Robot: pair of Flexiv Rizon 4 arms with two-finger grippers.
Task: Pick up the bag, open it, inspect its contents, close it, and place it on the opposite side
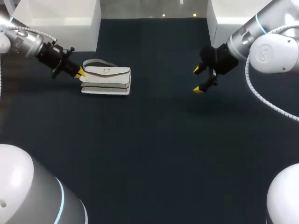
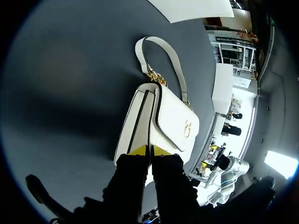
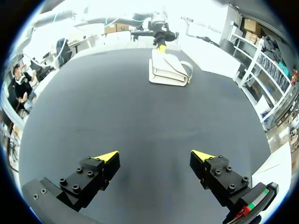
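Left gripper touching bag's end; whether it grips, cannot tell. Bag just ahead of it, flap closed, resting on table. Right gripper spread wide, empty, bag well ahead. Judged: pick-up barely begun; opening, inspecting, closing, placing all left.

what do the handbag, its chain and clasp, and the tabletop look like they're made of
Handbag: white leather or faux leather, smooth with a slight sheen and black-edged seams; which of the two I can't tell. Chain and clasp: shiny gold-coloured metal, by the look. Tabletop: dark matte covering, perhaps fabric or a rubber mat, since it shows no glare.
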